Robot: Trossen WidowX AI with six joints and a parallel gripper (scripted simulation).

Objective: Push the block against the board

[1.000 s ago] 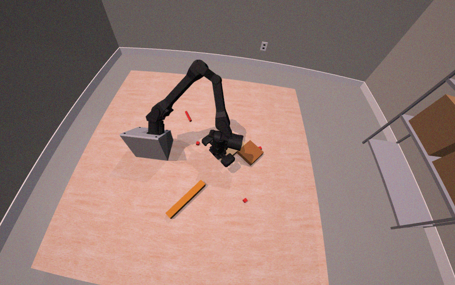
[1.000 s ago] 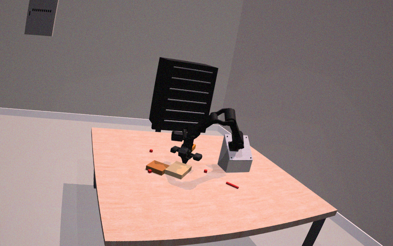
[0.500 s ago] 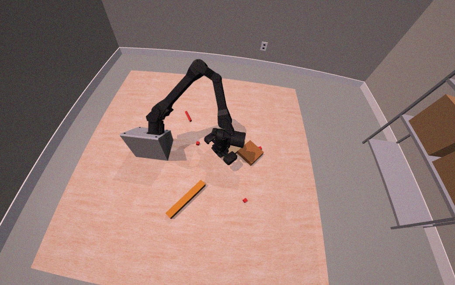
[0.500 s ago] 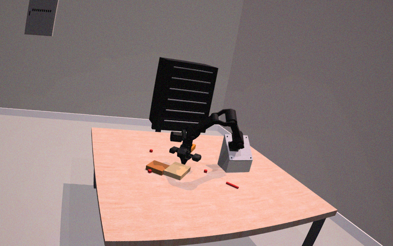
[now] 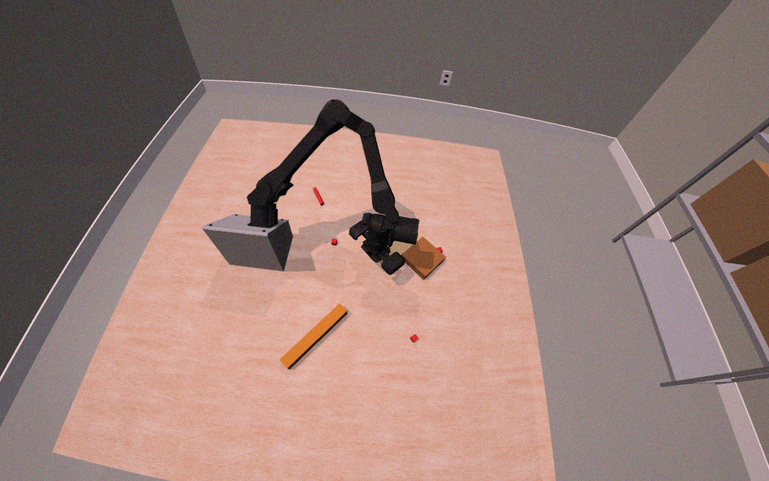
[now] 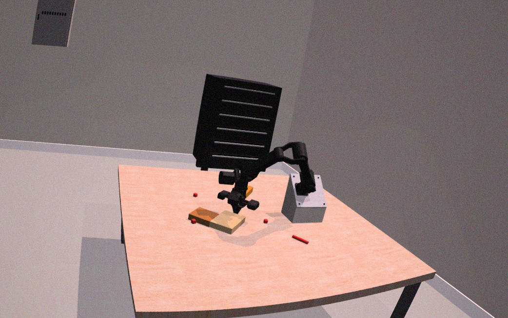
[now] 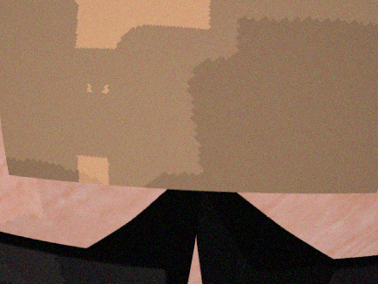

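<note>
A light tan flat block (image 6: 226, 222) (image 7: 144, 109) lies on the table; in the top view the arm hides most of it. A brown flat piece (image 5: 433, 262) (image 6: 201, 214) lies beside it, and their facing sides look in contact in the exterior view. Their near edges there look about even; the tan one reaches further back along the seam. The frames do not label which is block or board. My gripper (image 6: 236, 212) (image 7: 197, 185) is shut and empty, its tips low against or very near the tan block's far side.
A long orange bar (image 5: 313, 336) (image 6: 249, 191) lies apart. Small red cubes (image 5: 334, 241) (image 6: 195, 194) are scattered; one red cube (image 5: 440, 249) (image 6: 193, 221) is close to the brown piece. A red stick (image 5: 318, 196) (image 6: 300, 239) lies near the grey arm base (image 5: 252, 246) (image 6: 307, 214).
</note>
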